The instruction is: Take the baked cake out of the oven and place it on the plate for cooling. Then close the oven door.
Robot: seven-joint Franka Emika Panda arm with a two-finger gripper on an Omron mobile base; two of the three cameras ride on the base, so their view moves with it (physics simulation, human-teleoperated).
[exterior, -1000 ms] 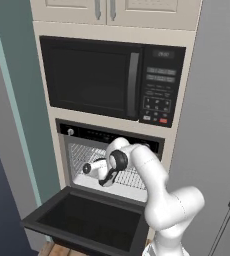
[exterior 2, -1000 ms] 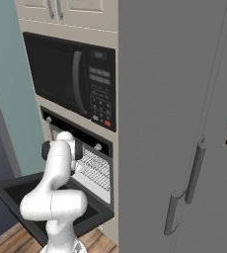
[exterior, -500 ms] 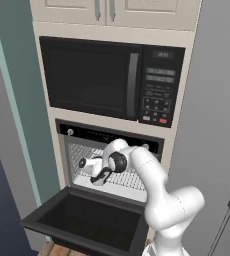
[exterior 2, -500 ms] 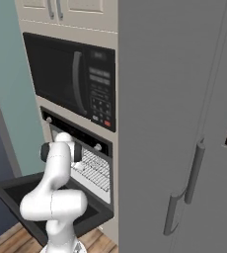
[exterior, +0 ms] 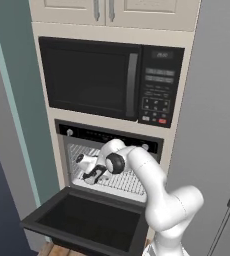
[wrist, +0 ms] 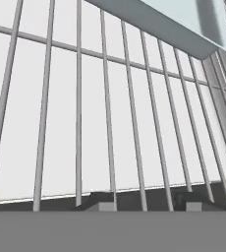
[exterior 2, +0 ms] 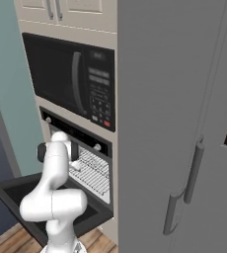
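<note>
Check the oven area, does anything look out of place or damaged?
Nothing stands out. The oven door hangs open and level, the rack sits straight, and the gripper reaches inside the oven over it. No cake is visible.

The oven (exterior: pixel 109 135) has a smooth black front, and the oven door (exterior: pixel 89 221) is matt black inside. Its wire rack (wrist: pixel 110 118) looks like thin silvery metal rods. The microwave (exterior: pixel 112 80) is glossy black, the cabinet frame (exterior: pixel 47 112) smooth cream, the floor (exterior 2: pixel 7 239) wood-grained.
</note>
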